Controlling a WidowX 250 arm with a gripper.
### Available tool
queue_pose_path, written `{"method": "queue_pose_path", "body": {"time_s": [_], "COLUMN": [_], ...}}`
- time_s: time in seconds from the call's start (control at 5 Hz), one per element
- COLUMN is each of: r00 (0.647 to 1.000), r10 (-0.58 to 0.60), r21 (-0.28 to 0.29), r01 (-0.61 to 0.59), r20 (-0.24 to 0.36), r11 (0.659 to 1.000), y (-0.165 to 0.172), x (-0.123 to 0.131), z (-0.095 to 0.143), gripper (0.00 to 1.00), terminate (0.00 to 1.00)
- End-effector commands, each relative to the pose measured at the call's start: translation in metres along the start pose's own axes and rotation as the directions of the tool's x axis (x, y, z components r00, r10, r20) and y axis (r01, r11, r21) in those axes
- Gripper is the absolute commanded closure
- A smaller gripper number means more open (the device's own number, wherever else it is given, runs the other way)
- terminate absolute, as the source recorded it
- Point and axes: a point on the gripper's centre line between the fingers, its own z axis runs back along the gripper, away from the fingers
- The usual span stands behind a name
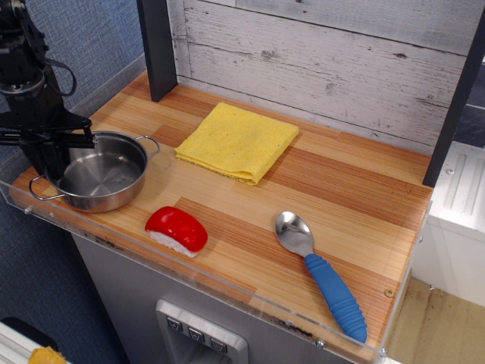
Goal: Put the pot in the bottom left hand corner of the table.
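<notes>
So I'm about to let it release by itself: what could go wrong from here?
1. The pot sits close to the table's clear rim at the front left corner; a nudge on release could push it against that rim.
2. The gripper grips the pot's left wall, so if it rises before the jaws open fully it may tip the pot.
3. The sushi lies just right of the pot; a sideways retreat could knock it.
</notes>
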Motion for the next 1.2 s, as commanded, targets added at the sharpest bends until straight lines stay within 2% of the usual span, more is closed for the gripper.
{"method": "queue_pose_path", "body": {"time_s": [0.0, 0.2, 0.4, 0.8, 1.0], "r00": [0.997, 0.999, 0.999, 0.999, 0.999], "r10": [0.071, 0.045, 0.043, 0.031, -0.006], "r21": [0.113, 0.149, 0.173, 0.244, 0.268], "r01": [-0.075, -0.045, -0.037, -0.034, -0.007], "r20": [0.039, 0.009, -0.033, 0.014, 0.045], "r11": [0.991, 0.988, 0.984, 0.969, 0.963], "y": [0.014, 0.017, 0.017, 0.007, -0.012], "x": [-0.011, -0.010, -0.010, -0.005, -0.005], "z": [0.006, 0.010, 0.018, 0.049, 0.064], "gripper": [1.00, 0.00, 0.00, 0.00, 0.00], "terminate": [0.00, 0.00, 0.00, 0.00, 0.00]}}
